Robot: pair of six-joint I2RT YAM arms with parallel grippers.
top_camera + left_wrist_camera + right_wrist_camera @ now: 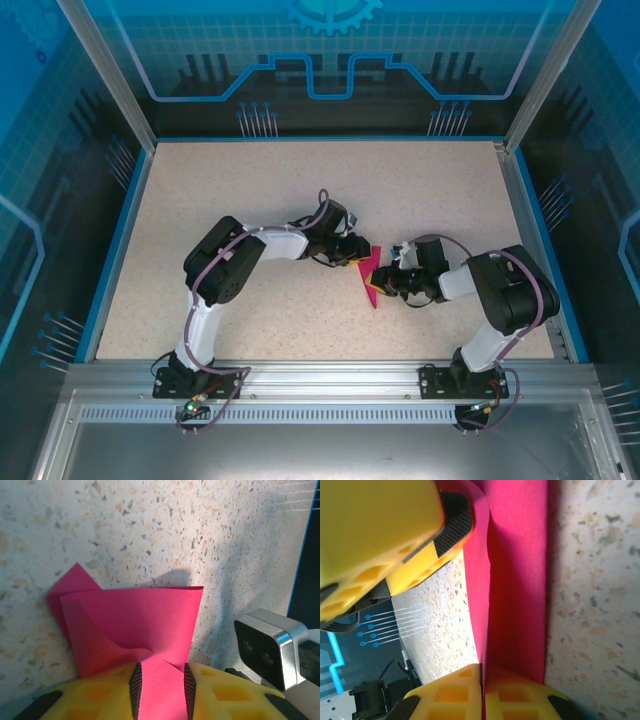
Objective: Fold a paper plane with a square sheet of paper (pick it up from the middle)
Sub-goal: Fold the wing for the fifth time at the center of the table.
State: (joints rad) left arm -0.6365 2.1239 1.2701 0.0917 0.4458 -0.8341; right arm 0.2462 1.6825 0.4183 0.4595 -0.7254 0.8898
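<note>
The magenta sheet of paper [369, 276] is folded into a narrow, pointed paper plane shape and lies at mid-table between both arms. My left gripper [357, 252] comes in from the left. In its wrist view, the paper [135, 620] buckles and narrows into the gap between its pads, so my left gripper [161, 682] is shut on it. My right gripper [386, 286] comes in from the right. In its wrist view, its jaws meet on a raised flap of the paper [517, 580], so my right gripper [482, 675] is shut on that fold. A left gripper finger [380, 535] touches the paper's far end.
The speckled tabletop [230, 180] has blue rails and dark, blue-patterned walls around it. The right wrist's camera housing [265, 647] sits close beside the left gripper, so the two grippers are nearly touching.
</note>
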